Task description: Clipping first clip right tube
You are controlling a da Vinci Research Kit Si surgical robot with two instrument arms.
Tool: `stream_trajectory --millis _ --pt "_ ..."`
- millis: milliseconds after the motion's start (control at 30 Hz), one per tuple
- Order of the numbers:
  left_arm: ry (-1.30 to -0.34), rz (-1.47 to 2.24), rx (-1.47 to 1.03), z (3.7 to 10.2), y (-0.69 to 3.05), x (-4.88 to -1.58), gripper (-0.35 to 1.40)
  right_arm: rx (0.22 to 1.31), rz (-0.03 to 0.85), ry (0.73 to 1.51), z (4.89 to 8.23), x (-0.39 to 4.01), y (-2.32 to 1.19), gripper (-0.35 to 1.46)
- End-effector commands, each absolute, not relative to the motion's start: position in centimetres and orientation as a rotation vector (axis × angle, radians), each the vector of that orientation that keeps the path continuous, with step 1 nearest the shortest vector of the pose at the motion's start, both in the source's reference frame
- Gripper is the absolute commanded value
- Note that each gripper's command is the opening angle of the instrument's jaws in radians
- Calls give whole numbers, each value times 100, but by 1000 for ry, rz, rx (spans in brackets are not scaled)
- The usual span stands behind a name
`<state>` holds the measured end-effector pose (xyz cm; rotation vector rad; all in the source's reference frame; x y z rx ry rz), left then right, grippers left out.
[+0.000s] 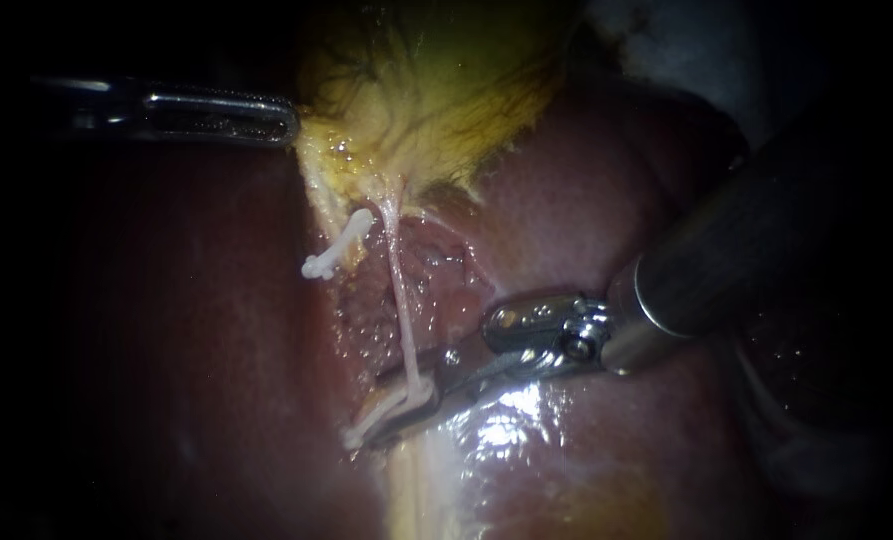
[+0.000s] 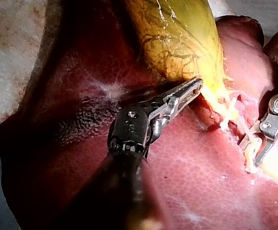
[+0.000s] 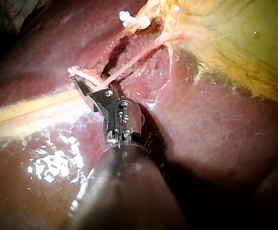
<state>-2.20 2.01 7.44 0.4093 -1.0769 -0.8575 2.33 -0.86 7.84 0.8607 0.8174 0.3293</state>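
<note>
One clip (image 1: 398, 404) (right instrument's (image 1: 374, 414)) straddles tube (image 1: 401, 300).

Pale stained pad (image 2: 14, 43), liver (image 2: 191, 177) lying on it

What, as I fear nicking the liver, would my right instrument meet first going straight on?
The right tube, which lies across the right instrument's tip; beyond that, liver, though depth is unclear.

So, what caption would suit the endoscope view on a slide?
Right instrument reaching the thin pale tube over dark red liver; left instrument at the edge of the yellow-green gallbladder.
</note>
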Motion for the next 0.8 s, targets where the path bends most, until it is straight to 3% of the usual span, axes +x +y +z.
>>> stream_trajectory --millis 33,467,800 --pt "-1077 -858 409 743 201 -220 -35 861 329 817 784 232 -86 14" --pt "-1077 -858 409 743 200 -220 -35 823 389 877 785 230 -73 58" --pt "-1077 -858 409 743 200 -219 -35 775 418 926 794 218 -55 60"
